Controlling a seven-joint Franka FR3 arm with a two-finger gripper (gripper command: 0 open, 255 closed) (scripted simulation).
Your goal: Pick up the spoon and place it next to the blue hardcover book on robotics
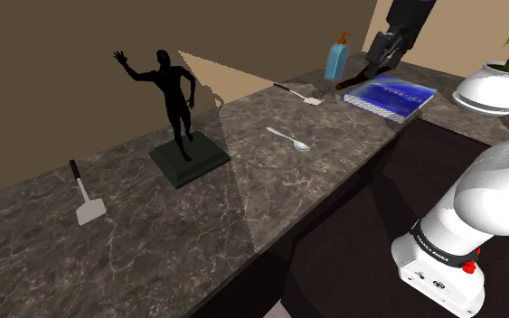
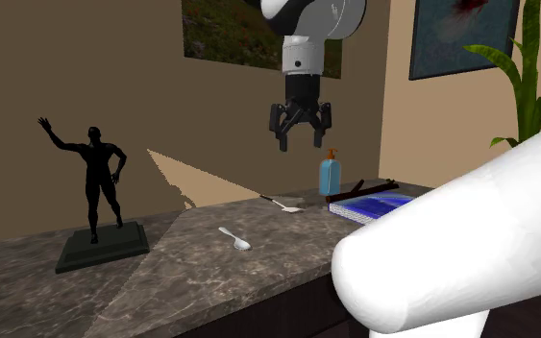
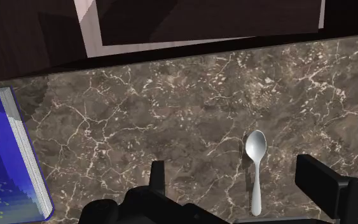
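Your hand (image 2: 300,144) hangs open well above the tabletop (image 3: 139,114), with its two black fingers (image 3: 317,181) apart and holding nothing. The tabletop is dark and looks like marble, with thin pale veins. The spoon (image 3: 256,168) lies flat on it below the hand, between the lines of the two fingers and nearer to one, touching neither. It is pale grey and smooth, with an oval bowl and a thin handle. The blue book (image 3: 6,159) lies beyond the other finger, well apart from the spoon. Its page edges are pale, the wrist view cuts it off, and its cover letters are hard to read.
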